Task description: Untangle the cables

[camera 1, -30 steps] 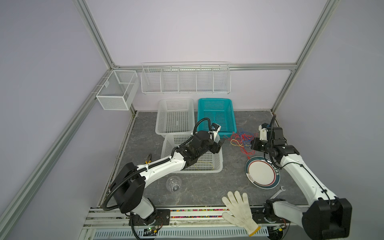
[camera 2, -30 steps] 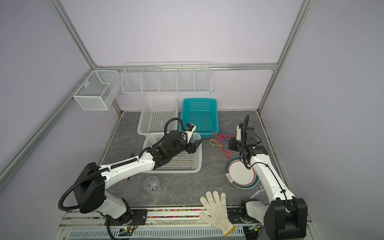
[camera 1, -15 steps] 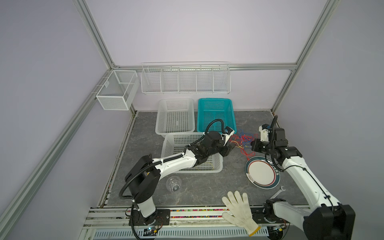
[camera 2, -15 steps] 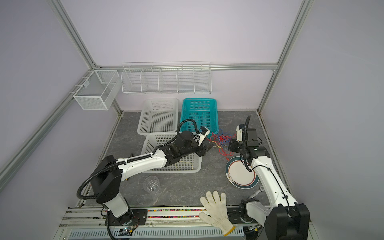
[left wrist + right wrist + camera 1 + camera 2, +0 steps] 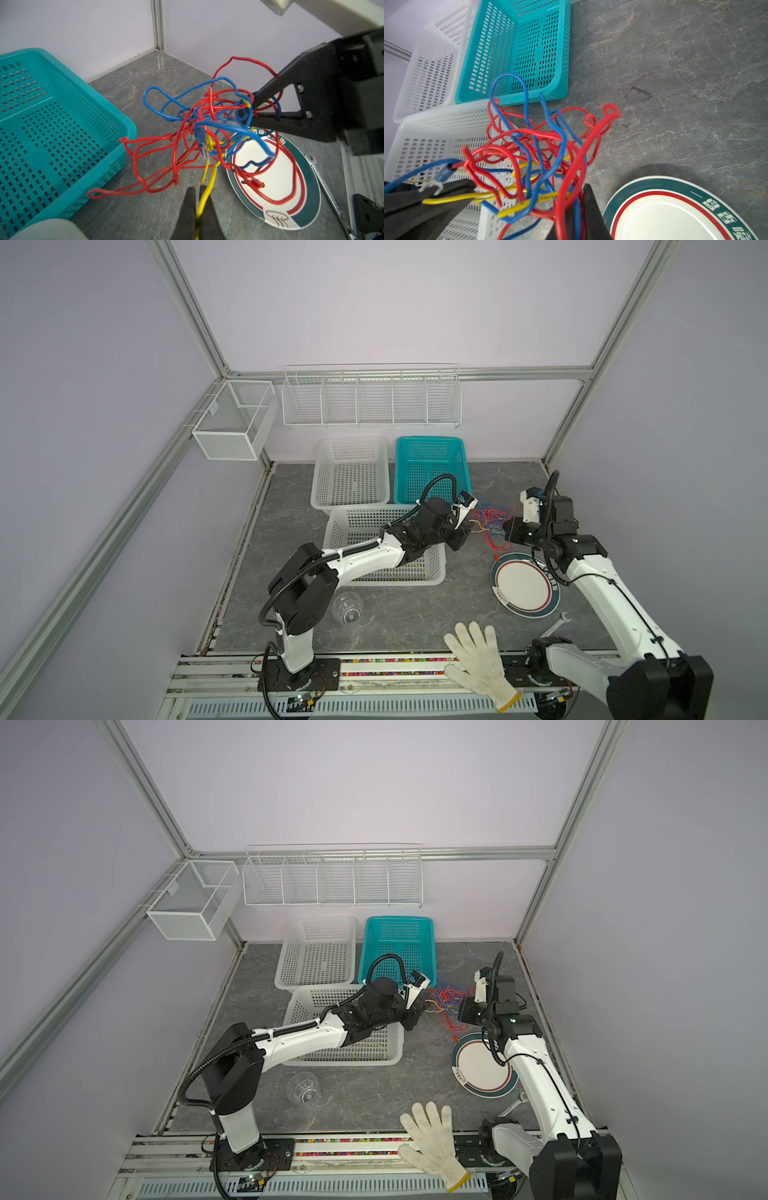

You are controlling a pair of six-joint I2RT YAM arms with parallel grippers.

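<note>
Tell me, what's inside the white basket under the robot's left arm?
A thin yellow wire lies in the white basket near its front wall. The left arm stretches across and hides much of the floor, so anything beneath it cannot be seen.

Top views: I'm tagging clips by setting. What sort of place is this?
Probably a robot lab test cell: aluminium frame posts and plain lilac panels enclose a grey tabletop, two arms are bolted to the front rail, with baskets and a plate as props.
</note>
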